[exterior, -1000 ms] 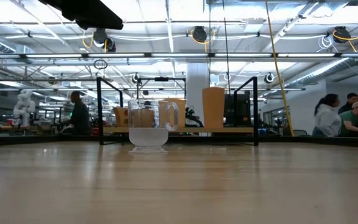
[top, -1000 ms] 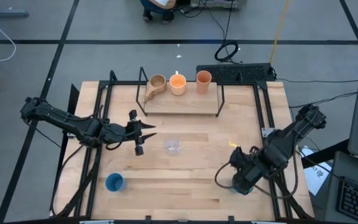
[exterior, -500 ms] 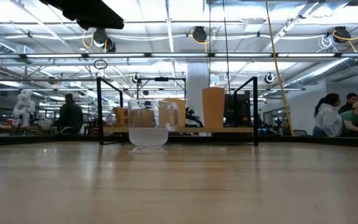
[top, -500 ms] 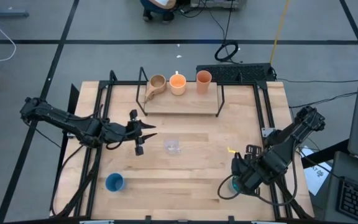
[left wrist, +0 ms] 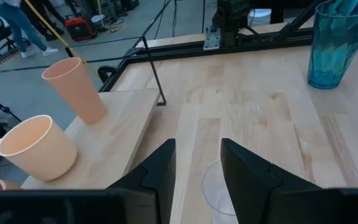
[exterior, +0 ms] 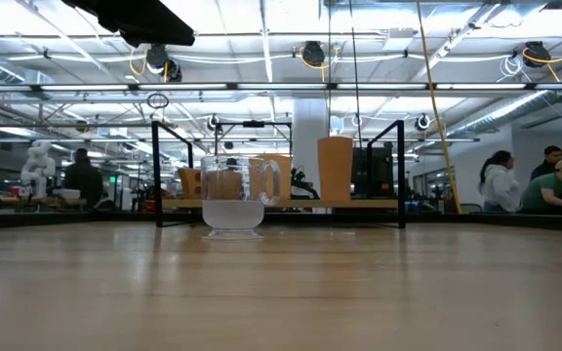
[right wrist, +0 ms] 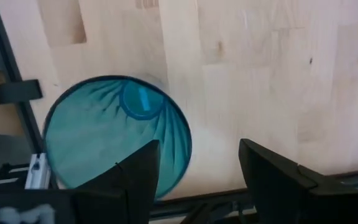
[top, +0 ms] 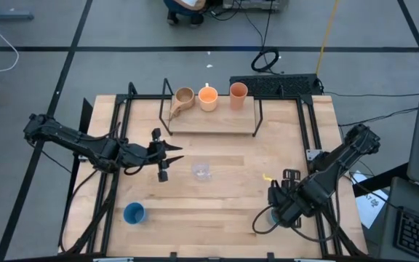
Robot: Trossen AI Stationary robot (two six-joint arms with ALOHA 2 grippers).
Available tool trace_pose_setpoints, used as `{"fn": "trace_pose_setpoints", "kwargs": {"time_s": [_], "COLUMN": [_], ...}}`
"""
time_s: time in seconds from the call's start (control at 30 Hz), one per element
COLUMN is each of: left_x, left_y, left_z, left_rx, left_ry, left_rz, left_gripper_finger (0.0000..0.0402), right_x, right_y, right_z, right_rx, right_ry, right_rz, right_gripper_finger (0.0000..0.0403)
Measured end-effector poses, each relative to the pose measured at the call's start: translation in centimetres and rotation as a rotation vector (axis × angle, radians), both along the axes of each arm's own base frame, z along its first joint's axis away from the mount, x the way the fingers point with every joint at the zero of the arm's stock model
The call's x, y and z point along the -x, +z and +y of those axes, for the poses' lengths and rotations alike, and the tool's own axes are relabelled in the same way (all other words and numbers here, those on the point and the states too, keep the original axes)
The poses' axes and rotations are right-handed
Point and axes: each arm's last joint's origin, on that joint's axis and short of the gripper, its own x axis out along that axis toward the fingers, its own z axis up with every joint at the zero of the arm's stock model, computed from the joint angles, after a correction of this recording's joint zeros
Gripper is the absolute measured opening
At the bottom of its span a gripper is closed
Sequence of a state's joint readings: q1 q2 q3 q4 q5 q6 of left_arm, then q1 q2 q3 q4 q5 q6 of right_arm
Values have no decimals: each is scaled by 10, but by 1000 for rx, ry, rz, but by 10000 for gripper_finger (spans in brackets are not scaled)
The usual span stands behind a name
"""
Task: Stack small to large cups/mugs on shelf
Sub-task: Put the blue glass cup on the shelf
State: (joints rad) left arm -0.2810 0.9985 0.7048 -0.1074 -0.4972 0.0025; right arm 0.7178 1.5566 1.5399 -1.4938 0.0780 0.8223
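On the bench, the shelf stands at the far edge and serves as the landmark. Three vessels sit in a row along its far side: the tan handled mug toward the left arm's end, an orange cup in the middle, and a taller orange cup toward the right arm's end. The mug and the middle cup stand just beside each other; whether they touch cannot be told.

In front of the shelf, near the middle of the bench, stands the tiny clear cup, upright; the low view shows it before the shelf. The blue cup stands well apart from the shelf, at the near corner on the left arm's side.

The left tool hovers in front of the shelf's left end, just beside the clear cup, its fingers apart and empty.

The right tool is at the near corner on the right arm's side, far from the shelf, directly over the teal ribbed tumbler. Its fingers are half open above the tumbler's open mouth, gripping nothing. The left wrist view shows the tumbler upright.
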Motion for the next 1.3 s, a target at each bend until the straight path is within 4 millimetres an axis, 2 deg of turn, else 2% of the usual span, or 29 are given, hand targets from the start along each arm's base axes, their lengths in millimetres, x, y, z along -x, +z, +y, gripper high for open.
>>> {"fn": "trace_pose_setpoints", "kwargs": {"time_s": [0.27,0.5,0.63,1.1,1.3], "left_x": [0,0,0,0,0], "left_y": [0,0,0,0,0], "left_z": [0,0,0,0,0], "left_rx": [4,5,5,7,6], "left_ry": [1,1,1,2,2], "left_rz": [-1,-1,-1,-1,-1], "left_gripper_finger": [129,129,129,129,129], "right_x": [-9,-9,-9,-10,-10], "right_y": [-19,-30,-34,-34,-33], "right_z": [-2,-5,-5,-3,-4], "right_rx": [-20,-3,-21,-40,-47], "right_ry": [36,79,107,178,145], "right_rz": [-21,4,27,19,17], "right_gripper_finger": [210,203,170,15,7]}}
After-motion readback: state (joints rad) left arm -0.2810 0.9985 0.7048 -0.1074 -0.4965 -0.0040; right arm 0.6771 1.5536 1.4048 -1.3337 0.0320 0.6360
